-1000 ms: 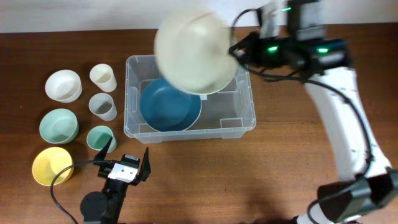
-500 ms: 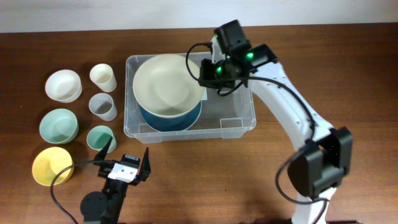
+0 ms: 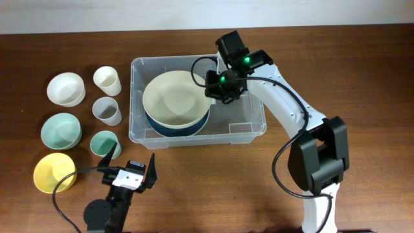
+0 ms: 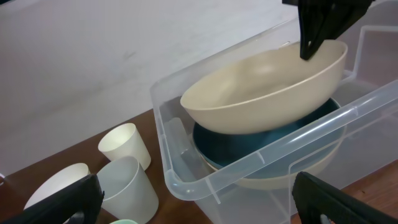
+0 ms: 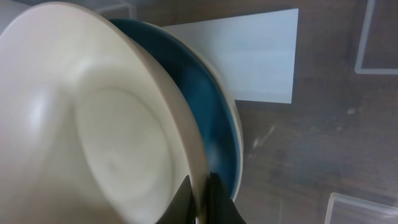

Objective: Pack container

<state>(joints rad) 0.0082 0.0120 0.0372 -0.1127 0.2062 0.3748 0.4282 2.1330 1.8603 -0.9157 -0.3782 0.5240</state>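
Observation:
The clear plastic container (image 3: 253, 124) stands mid-table; it also shows in the left wrist view (image 4: 261, 167) and the right wrist view (image 5: 373, 43). A dark blue bowl (image 3: 168, 126) sits in its left half. My right gripper (image 3: 212, 90) is shut on the rim of a large cream bowl (image 3: 173, 100) and holds it tilted in the blue bowl (image 5: 214, 118). The fingers pinch the cream rim (image 5: 200, 198). My left gripper (image 3: 132, 169) is open and empty, low near the front edge, facing the container.
Left of the container stand a white bowl (image 3: 66, 88), a cream cup (image 3: 107, 79), a grey cup (image 3: 107, 110), a pale green bowl (image 3: 61, 130), a teal cup (image 3: 103, 143) and a yellow bowl (image 3: 54, 171). The container's right half holds nothing.
My right gripper came down from high above the container and lowered the cream bowl into the blue bowl. The left arm has not moved.

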